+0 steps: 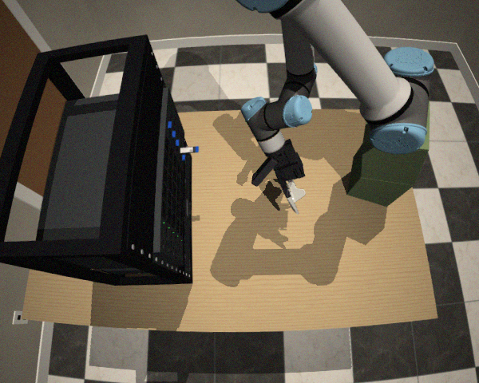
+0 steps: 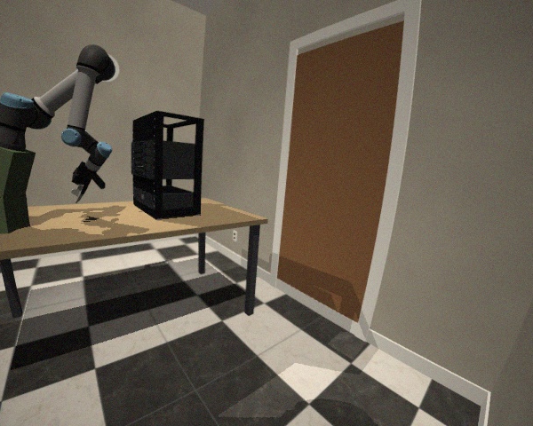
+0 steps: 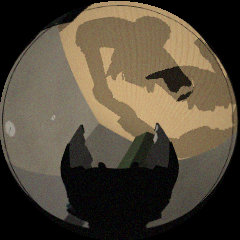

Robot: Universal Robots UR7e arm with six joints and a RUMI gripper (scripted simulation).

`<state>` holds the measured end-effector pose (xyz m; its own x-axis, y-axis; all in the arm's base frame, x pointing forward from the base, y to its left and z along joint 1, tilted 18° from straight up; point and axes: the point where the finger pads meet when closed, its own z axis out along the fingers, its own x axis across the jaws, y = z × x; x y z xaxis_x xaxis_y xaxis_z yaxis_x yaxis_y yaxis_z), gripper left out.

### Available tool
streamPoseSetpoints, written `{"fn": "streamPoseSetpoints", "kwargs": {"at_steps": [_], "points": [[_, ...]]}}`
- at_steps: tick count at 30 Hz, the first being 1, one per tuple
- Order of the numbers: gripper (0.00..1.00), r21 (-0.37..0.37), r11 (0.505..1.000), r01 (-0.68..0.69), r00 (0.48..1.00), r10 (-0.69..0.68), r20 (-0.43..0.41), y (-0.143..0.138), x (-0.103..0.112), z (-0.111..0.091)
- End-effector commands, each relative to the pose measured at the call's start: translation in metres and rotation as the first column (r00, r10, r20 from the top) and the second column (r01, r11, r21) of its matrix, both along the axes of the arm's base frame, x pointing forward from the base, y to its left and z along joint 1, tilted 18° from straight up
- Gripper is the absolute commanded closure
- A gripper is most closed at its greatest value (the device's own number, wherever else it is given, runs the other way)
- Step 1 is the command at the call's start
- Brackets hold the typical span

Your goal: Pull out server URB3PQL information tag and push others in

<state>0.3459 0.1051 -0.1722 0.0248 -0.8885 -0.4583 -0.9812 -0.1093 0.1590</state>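
The black rack stands upright at the left of the table in the top view. One information tag sticks out of its front, with a white body and a blue end. The other tags show only small blue ends near the rack front: an upper one, two below it and a lower one. The print is unreadable in these views. My gripper is open and empty, above the table and well away from the rack front, pointing down.
The wooden table carries the rack and the green pedestal under the arm. Arm shadows lie across the table. There is an air gap between the gripper and the protruding tag. A brown door is in the wall beyond.
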Motion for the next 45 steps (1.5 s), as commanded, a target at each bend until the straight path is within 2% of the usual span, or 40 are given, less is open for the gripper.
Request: {"fn": "streamPoseSetpoints", "kwargs": {"at_steps": [1,45], "points": [[0.00,0.017,1.000,-0.001,1.000,0.001,-0.023,0.004,-0.007,-0.001],[0.00,0.172,0.985,0.018,0.976,0.021,-0.218,0.037,-0.068,-0.001]]}}
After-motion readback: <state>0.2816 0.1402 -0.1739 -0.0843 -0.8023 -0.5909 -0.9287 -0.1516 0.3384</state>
